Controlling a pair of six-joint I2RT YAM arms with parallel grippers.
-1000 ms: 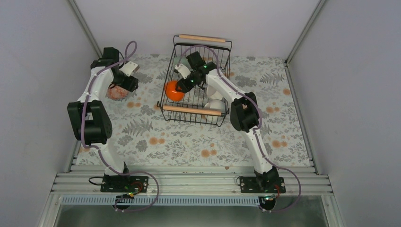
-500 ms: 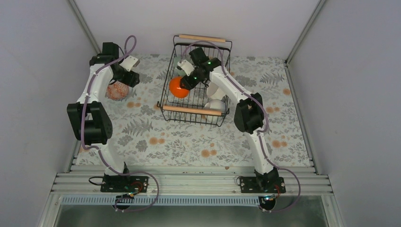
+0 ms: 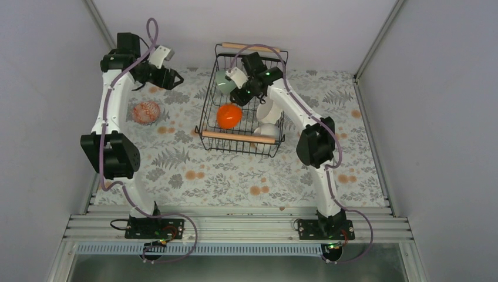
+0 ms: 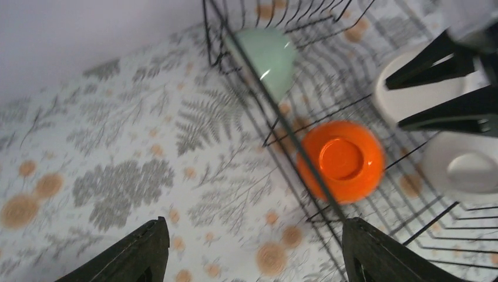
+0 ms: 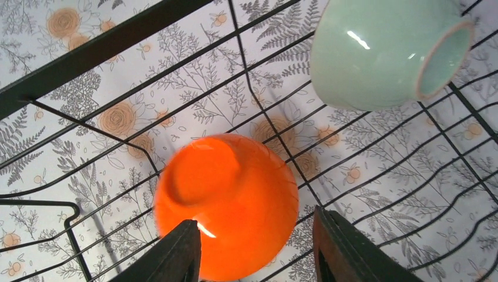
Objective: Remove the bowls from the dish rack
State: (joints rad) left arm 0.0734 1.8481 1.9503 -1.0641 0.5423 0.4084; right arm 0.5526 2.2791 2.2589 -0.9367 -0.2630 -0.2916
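Note:
The black wire dish rack [image 3: 276,59] stands at the back middle. In it lie a glossy orange bowl [image 3: 229,116], a mint-green bowl [image 3: 222,83] on its side, and white bowls [image 3: 268,130]. My right gripper [image 3: 239,97] hovers open inside the rack. The orange bowl [image 5: 226,200] lies base up just below its spread fingers [image 5: 346,252], and the mint bowl [image 5: 382,53] lies beyond. My left gripper [image 3: 173,78] is open and empty, raised left of the rack. Its view shows the orange bowl [image 4: 340,158], mint bowl [image 4: 267,53] and a white bowl [image 4: 464,167]. A pinkish patterned bowl [image 3: 145,111] sits on the table at the left.
The table carries a floral cloth [image 3: 223,176]. Grey walls close in the left, back and right sides. The rack's near wooden handle [image 3: 238,137] and far wooden handle [image 3: 251,47] span its short ends.
My left gripper has risen off the pinkish bowl and swung back toward the rack. The orange bowl has shifted right inside the rack, and my right gripper has moved up and back from it.

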